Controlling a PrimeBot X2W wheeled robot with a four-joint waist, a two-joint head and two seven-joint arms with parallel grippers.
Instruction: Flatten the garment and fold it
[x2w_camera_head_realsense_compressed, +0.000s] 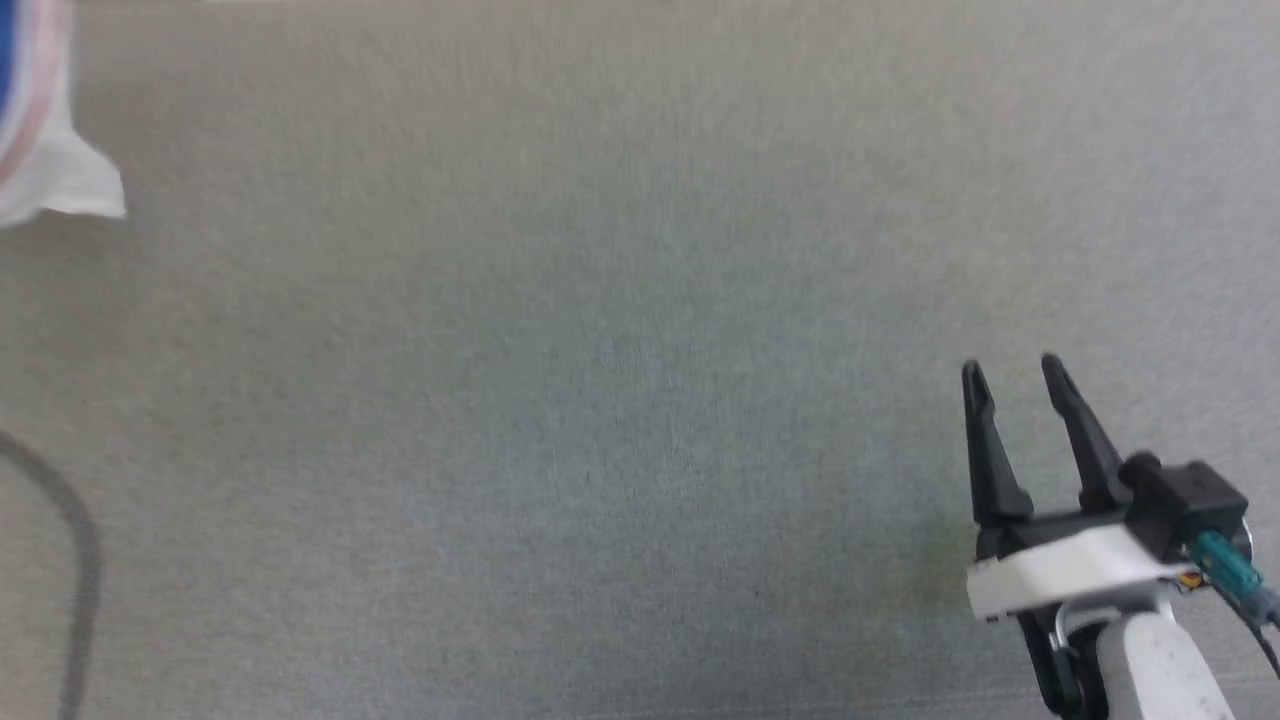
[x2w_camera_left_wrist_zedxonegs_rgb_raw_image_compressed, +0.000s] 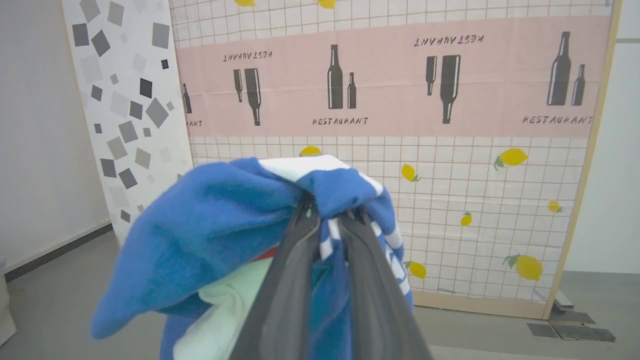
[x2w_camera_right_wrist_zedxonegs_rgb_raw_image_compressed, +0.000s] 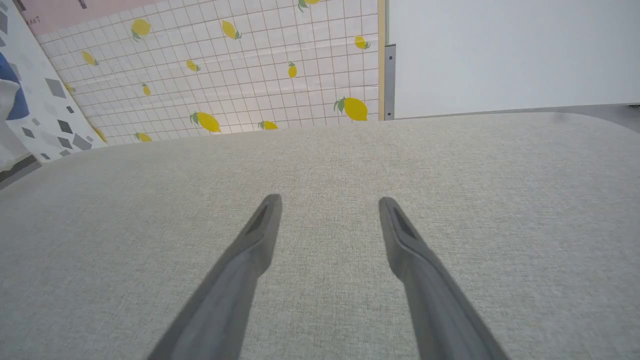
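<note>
The garment (x2w_camera_left_wrist_zedxonegs_rgb_raw_image_compressed: 210, 235), royal blue with white parts and a bit of red, hangs bunched in the left wrist view, lifted off the surface. My left gripper (x2w_camera_left_wrist_zedxonegs_rgb_raw_image_compressed: 327, 215) is shut on a fold of it. A blurred blue, red-striped and white corner of the garment (x2w_camera_head_realsense_compressed: 45, 150) shows at the head view's top left, and a small piece of the garment (x2w_camera_right_wrist_zedxonegs_rgb_raw_image_compressed: 10, 100) at the left edge of the right wrist view. My right gripper (x2w_camera_head_realsense_compressed: 1012, 368) stands open at the lower right over the grey table (x2w_camera_head_realsense_compressed: 560, 400), nothing between its fingers (x2w_camera_right_wrist_zedxonegs_rgb_raw_image_compressed: 260, 235).
Behind the table stand panels: a lemon-and-bottle printed screen (x2w_camera_left_wrist_zedxonegs_rgb_raw_image_compressed: 450, 150) and a white panel with grey squares (x2w_camera_left_wrist_zedxonegs_rgb_raw_image_compressed: 125, 115). A white wall (x2w_camera_right_wrist_zedxonegs_rgb_raw_image_compressed: 510, 50) lies beyond the table's far edge. A dark curved line (x2w_camera_head_realsense_compressed: 70, 560) marks the table at the head view's lower left.
</note>
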